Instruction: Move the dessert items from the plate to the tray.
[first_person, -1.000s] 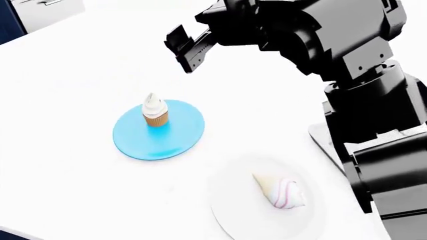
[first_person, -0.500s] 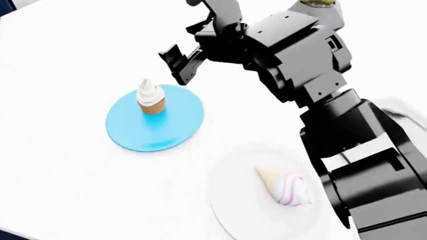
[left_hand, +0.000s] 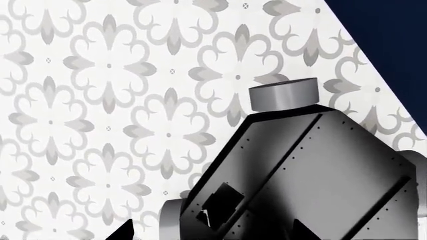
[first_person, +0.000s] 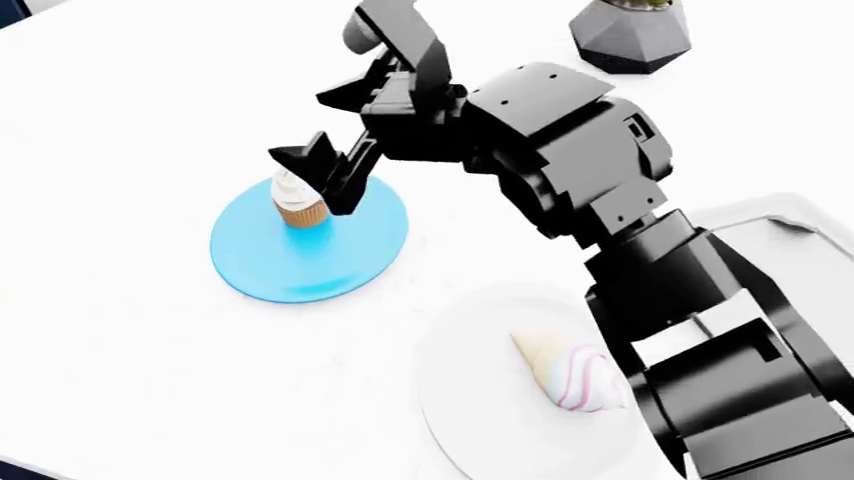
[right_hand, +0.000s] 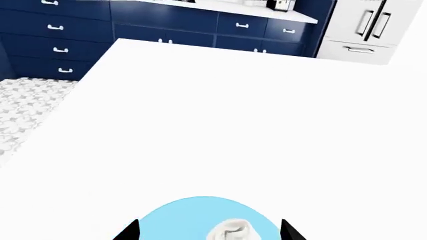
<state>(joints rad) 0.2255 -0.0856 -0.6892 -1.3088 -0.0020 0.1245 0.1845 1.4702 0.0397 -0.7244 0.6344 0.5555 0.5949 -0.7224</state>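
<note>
A cupcake (first_person: 300, 200) with white swirled frosting and a brown wrapper stands on a round blue plate (first_person: 307, 265). My right gripper (first_person: 319, 176) is open, just above the cupcake. The right wrist view shows the frosting (right_hand: 233, 231) between the two fingertips (right_hand: 130, 232), over the blue plate (right_hand: 173, 220). A cream cone-shaped sweet (first_person: 571, 372) with a pink-striped top lies on a round white plate (first_person: 467, 400). A corner of the grey-white tray (first_person: 787, 215) shows behind my right arm. My left gripper (left_hand: 213, 235) is open and empty over the patterned floor.
A green succulent in a grey faceted pot (first_person: 630, 35) stands at the far side of the white table (first_person: 134, 120). Blue cabinets (right_hand: 60, 35) stand beyond the table's far edge. The left wrist view shows my own base (left_hand: 313, 165) on the tiled floor.
My right gripper has moved down and left from above the blue plate's far edge to just above the cupcake. The head view has shifted, and my right arm no longer hides the pot.
</note>
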